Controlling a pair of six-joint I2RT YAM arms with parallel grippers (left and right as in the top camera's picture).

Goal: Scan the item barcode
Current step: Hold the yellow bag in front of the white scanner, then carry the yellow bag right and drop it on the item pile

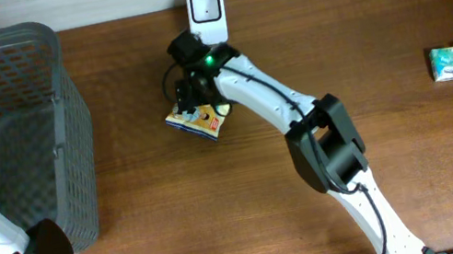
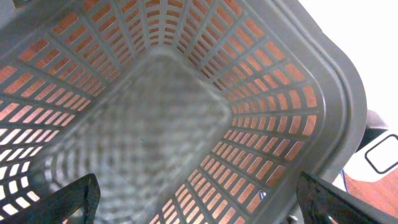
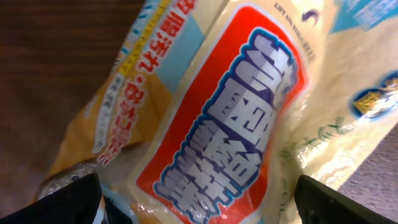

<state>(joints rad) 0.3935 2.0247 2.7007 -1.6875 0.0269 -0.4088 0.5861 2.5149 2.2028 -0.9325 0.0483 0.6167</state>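
Upper centre, overhead view: snack packet [image 1: 196, 121] flat on table [image 1: 421, 167], just below scanner [image 1: 206, 11], presumably near its window for reading. Right gripper [image 3: 199, 200] directly above, jaws spread, clasping nothing. Left gripper [image 2: 202, 202] agape over basket [image 2: 323, 93], apparently parked clear.

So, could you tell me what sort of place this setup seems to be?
Probably a mock shop checkout: a white barcode scanner, a grey shopping basket and a snack packet on a wooden table.
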